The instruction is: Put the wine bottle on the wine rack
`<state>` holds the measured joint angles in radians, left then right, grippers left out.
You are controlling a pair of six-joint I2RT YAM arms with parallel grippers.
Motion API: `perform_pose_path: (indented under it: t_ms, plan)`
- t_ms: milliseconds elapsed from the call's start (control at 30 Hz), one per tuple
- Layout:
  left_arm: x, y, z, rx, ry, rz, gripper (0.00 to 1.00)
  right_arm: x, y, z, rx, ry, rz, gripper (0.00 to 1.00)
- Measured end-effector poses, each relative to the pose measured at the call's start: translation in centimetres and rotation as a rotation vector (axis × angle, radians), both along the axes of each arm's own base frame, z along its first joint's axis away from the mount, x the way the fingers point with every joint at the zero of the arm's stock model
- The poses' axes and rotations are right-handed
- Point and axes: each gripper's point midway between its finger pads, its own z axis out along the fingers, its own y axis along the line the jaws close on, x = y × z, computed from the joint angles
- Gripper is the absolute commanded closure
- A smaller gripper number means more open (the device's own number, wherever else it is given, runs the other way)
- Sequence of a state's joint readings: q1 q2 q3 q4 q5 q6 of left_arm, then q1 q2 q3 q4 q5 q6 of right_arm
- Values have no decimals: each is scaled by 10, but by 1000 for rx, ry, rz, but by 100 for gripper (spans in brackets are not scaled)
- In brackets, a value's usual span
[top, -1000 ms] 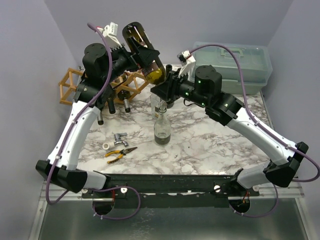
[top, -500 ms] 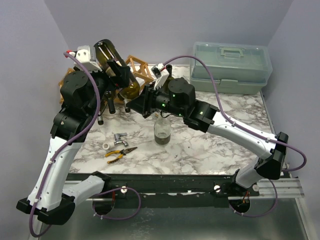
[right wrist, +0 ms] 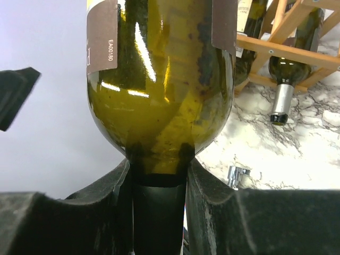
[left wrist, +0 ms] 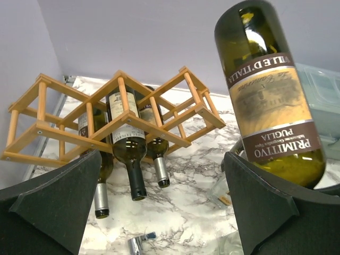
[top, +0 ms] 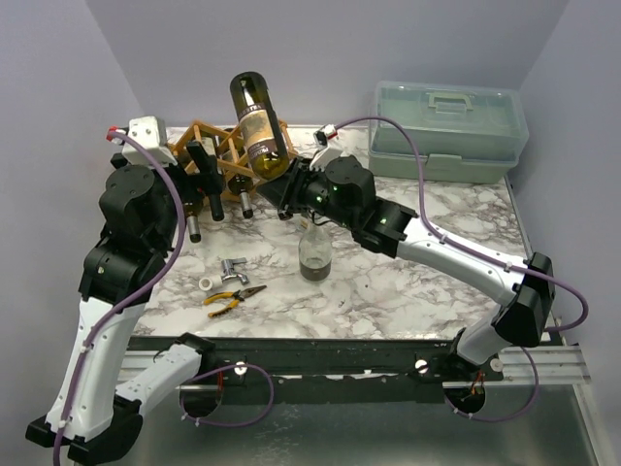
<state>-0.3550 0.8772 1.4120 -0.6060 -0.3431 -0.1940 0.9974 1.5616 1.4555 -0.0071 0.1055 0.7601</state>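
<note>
Between the jaws of the right arm (top: 427,243), a dark green glass wine bottle (top: 260,126) with a cream-and-brown label is clamped by its neck. The two black fingers (right wrist: 106,202) press either side of the glass just under the shoulder. The bottle stands base-up above those jaws, leaning a little, held in the air off the white-and-grey marbled tabletop (top: 388,291). Just beyond and to the left of the right jaws sits the light-brown wooden lattice wine rack (left wrist: 125,119), and the held bottle is beside its right end, in none of its cells. Three dark bottles (left wrist: 126,151) lie in the rack, necks pointing out toward the arms. The jaws of the left arm (top: 121,228) are spread wide with nothing between them, facing the rack from in front, and the held bottle rises past their right finger (left wrist: 265,204). Below the right jaws a small clear glass bottle (top: 313,254) stands upright on the tabletop. Nearer the arm bases than the left jaws lie yellow-handled pliers (top: 233,297), a chrome tap fitting (top: 231,267) and a small white ring (top: 207,283). Well to the right of the right jaws, a translucent green plastic toolbox (top: 451,121) rests at the back.
</note>
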Motion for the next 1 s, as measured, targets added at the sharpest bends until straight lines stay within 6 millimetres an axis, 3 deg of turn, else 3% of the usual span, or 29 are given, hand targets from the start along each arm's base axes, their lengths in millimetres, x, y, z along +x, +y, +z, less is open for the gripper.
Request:
perform_pose_path:
  t_ms: [133, 233, 333, 533, 667, 800, 867, 1000]
  plan:
    - [14, 0, -3, 17, 55, 32, 2, -1, 5, 11, 16, 0, -4, 99]
    - [41, -2, 14, 37, 70, 69, 2, -9, 16, 15, 8, -13, -26, 99]
    - [71, -3, 8, 52, 111, 97, 5, -31, 26, 3, -32, 1, -41, 99]
    - [120, 41, -40, 25, 262, 197, 12, -51, 28, -33, -125, 46, -92, 99]
    - [145, 75, -65, -41, 325, 225, 12, -52, 29, -49, -179, 50, -123, 99]
    - [180, 75, -102, -66, 405, 178, 26, -48, 31, -71, -243, 53, -163, 99]
    - [197, 72, -132, -65, 477, 157, 26, -49, 32, -82, -274, 56, -168, 99]
    - [213, 70, -174, -64, 571, 136, 37, -52, 34, -103, -332, 64, -172, 99]
